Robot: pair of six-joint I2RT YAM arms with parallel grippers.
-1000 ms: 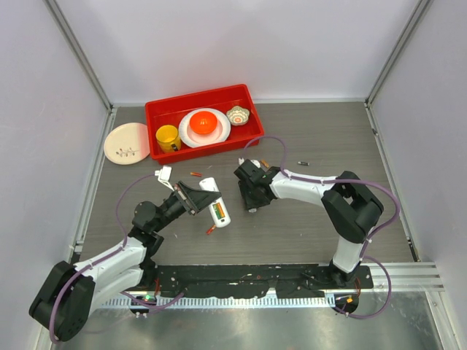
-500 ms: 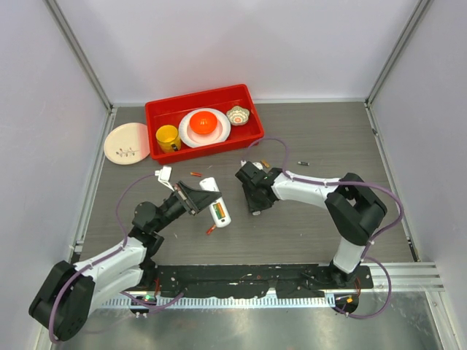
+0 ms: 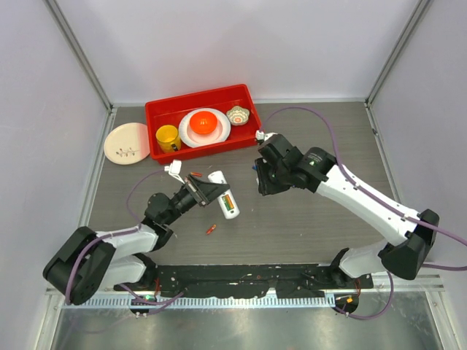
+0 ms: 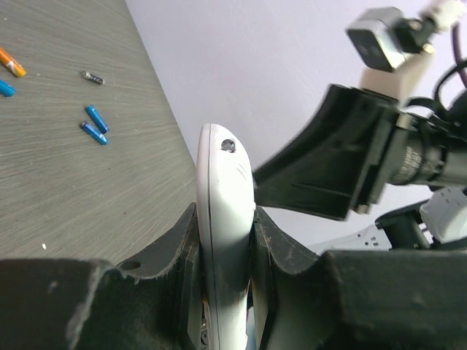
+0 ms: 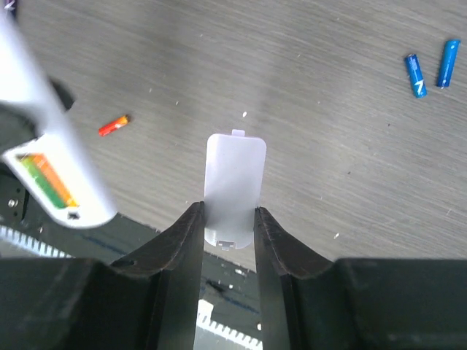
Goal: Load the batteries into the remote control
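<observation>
The left gripper (image 4: 225,230) is clamping the slim white plastic remote control (image 4: 222,182) edge-up between its fingers, holding it above the grey wood-grain table (image 3: 314,226). Green and orange batteries (image 5: 42,177) are sitting in its open bay. Nearby, the right gripper (image 5: 228,219) is pinching a thin white rectangular plastic cover (image 5: 235,175).

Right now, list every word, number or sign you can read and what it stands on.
Only a "7" can be read.
Blue batteries: a white "7" on one.
Remote control: loaded batteries' labels blurred.
Battery cover: blank.
Yellow mug: dark mark, too small to read.
</observation>
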